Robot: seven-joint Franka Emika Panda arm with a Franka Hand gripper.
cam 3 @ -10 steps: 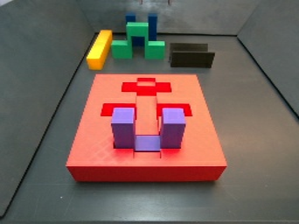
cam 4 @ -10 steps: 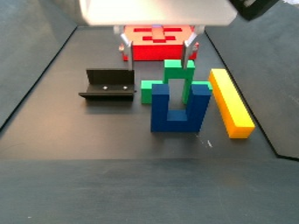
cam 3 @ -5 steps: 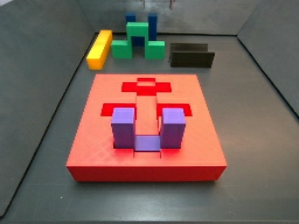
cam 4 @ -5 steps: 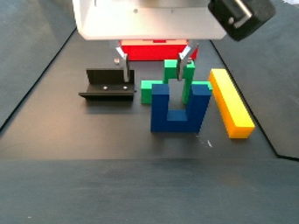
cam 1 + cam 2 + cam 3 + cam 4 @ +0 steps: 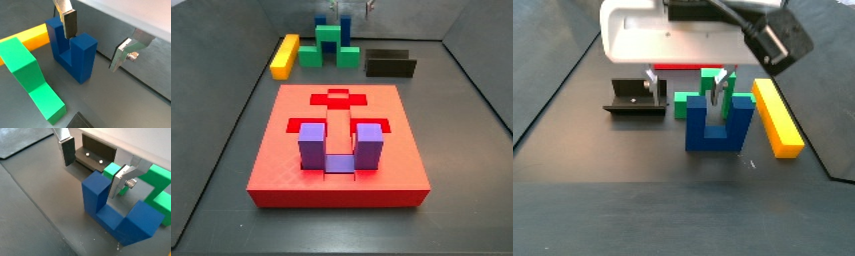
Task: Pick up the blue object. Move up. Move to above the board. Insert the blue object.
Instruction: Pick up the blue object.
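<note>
The blue object is a dark blue U-shaped block standing prongs-up on the floor at the far end, beside a green stepped block. My gripper hangs open just over it. One finger sits above the slot between the prongs; the other finger is outside, so one prong lies between them, untouched. The blue object also shows far behind the red board. A purple U-shaped block stands in the board's near recess.
A yellow bar lies close beside the blue object. The dark fixture stands on the other side of the green stepped block. Grey walls enclose the floor. The board shows as a red strip behind the gripper.
The gripper has come down toward the blue object, its fingers now level with the prong tops. The blocks and board have not moved.
</note>
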